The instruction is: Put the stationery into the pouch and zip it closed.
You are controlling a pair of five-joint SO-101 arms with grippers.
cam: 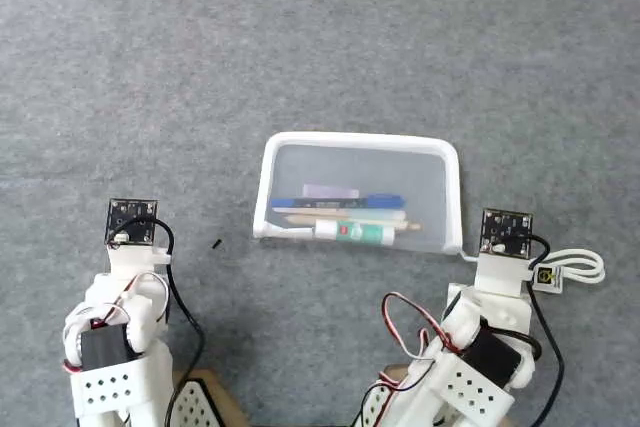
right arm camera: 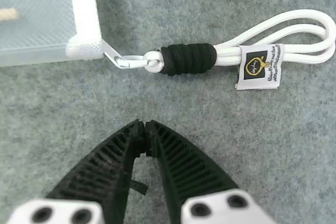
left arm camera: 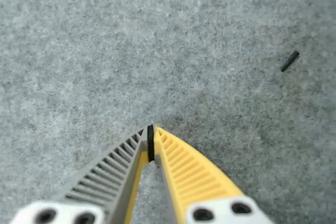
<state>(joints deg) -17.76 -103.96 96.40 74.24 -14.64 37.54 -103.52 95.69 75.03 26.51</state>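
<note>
Pouch (cam: 357,192) lies flat in the middle of the desk (cam: 300,67), and through its mesh side we see the stationery (cam: 345,217), pens and a tube tucked along the near edge. The zip pull (right arm camera: 123,60) sits at the corner nearest our right arm, its white cord (right arm camera: 283,32) lying beyond it, so we judge the zip fully closed. Our right hand (right arm camera: 140,128) hovers just short of that pull, fingers pressed together, holding nothing. Our left hand (left arm camera: 150,134) is well apart over bare desk, likewise closed and empty.
</note>
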